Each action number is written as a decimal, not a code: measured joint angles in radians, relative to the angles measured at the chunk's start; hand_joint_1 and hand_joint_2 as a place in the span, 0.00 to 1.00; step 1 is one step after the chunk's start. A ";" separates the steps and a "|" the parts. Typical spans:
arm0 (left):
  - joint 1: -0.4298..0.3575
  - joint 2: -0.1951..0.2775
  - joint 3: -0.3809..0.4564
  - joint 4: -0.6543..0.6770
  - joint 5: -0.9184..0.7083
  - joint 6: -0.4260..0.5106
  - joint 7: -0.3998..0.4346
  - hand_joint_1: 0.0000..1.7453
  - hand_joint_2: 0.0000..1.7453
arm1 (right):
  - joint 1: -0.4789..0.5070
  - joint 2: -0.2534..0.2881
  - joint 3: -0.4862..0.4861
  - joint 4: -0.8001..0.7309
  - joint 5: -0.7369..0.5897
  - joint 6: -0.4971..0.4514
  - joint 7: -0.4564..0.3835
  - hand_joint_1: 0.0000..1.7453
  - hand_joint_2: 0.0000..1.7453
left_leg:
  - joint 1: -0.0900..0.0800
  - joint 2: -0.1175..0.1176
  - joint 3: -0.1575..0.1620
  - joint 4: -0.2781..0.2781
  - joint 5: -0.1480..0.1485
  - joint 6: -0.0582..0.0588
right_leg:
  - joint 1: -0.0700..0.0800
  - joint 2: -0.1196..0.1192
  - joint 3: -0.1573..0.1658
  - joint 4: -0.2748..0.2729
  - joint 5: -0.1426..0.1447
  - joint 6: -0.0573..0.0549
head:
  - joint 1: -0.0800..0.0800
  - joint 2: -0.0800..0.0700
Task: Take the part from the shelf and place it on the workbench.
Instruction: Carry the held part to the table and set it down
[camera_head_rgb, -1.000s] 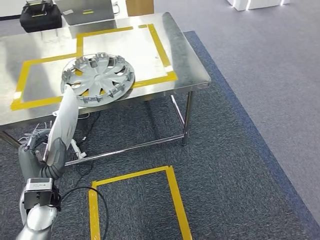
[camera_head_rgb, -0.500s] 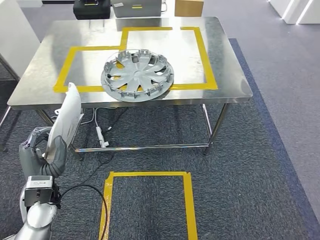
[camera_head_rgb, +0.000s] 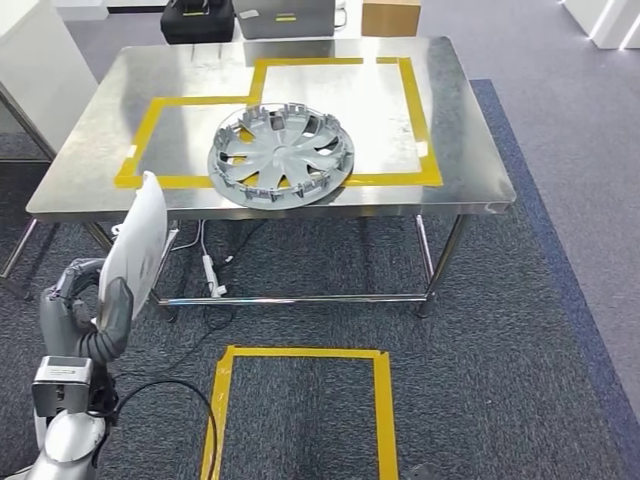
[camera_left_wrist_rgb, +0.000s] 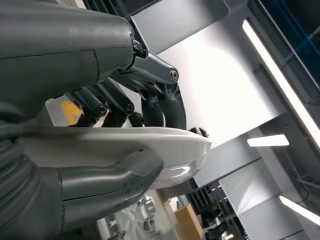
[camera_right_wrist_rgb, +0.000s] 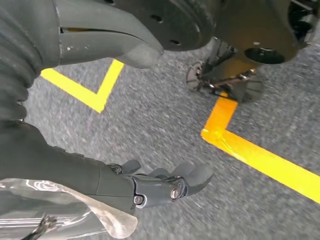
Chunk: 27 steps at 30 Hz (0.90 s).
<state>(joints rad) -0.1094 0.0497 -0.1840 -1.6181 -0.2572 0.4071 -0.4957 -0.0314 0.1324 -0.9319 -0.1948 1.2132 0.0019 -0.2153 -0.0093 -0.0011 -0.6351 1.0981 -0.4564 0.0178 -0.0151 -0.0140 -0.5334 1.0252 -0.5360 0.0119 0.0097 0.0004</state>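
My left hand (camera_head_rgb: 84, 308) is at the lower left of the head view, below and in front of the workbench's near left corner. It grips the part (camera_head_rgb: 140, 243), a thin white curved panel that stands on edge above the hand. In the left wrist view the white part (camera_left_wrist_rgb: 113, 142) lies between the thumb and the dark fingers of the left hand (camera_left_wrist_rgb: 151, 70). The workbench (camera_head_rgb: 468, 150) is a steel table marked with yellow tape. My right hand (camera_right_wrist_rgb: 151, 182) hangs over the grey carpet, fingers apart and holding nothing.
A silver hubcap (camera_head_rgb: 281, 152) lies on the workbench near its front edge. A black case (camera_head_rgb: 198, 20), a grey box (camera_head_rgb: 283, 18) and a cardboard box (camera_head_rgb: 390, 18) stand behind it. Cables (camera_head_rgb: 211, 275) hang under the table. A yellow tape square (camera_head_rgb: 302, 352) marks the carpet.
The whole picture has shifted: the camera turned, so the workbench now sits more centred and square ahead. My left hand still grips the white part in the same pose.
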 joint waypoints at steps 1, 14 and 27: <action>0.000 0.000 0.003 -0.003 0.002 -0.001 0.000 1.00 1.00 | -0.001 0.002 0.000 0.000 0.000 -0.001 0.000 0.00 1.00 | -0.004 0.004 0.021 -0.042 0.000 0.007 | 0.001 -0.004 0.004 -0.005 -0.005 0.006 | 0.000 0.000; 0.010 0.002 0.014 -0.016 0.007 -0.008 -0.004 1.00 1.00 | 0.008 0.003 0.000 0.000 0.010 -0.002 -0.007 0.00 1.00 | 0.001 -0.015 0.196 -0.105 -0.121 0.030 | 0.002 0.012 -0.198 0.127 0.006 0.044 | 0.013 -0.001; 0.002 0.011 0.012 -0.026 -0.032 -0.021 0.012 1.00 1.00 | 0.004 0.003 0.000 0.000 0.013 -0.002 -0.007 0.00 1.00 | 0.016 -0.010 -0.043 0.186 -0.263 -0.025 | -0.003 0.018 0.030 -0.018 0.006 -0.007 | 0.008 0.000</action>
<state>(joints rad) -0.1073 0.0603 -0.1720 -1.6442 -0.2889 0.3857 -0.4837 -0.0279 0.1355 -0.9319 -0.1953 1.2265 -0.0002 -0.2226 0.0066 -0.0111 -0.6780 1.2841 -0.7192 -0.0075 -0.0186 0.0044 -0.5029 1.0077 -0.5297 0.0045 0.0180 0.0000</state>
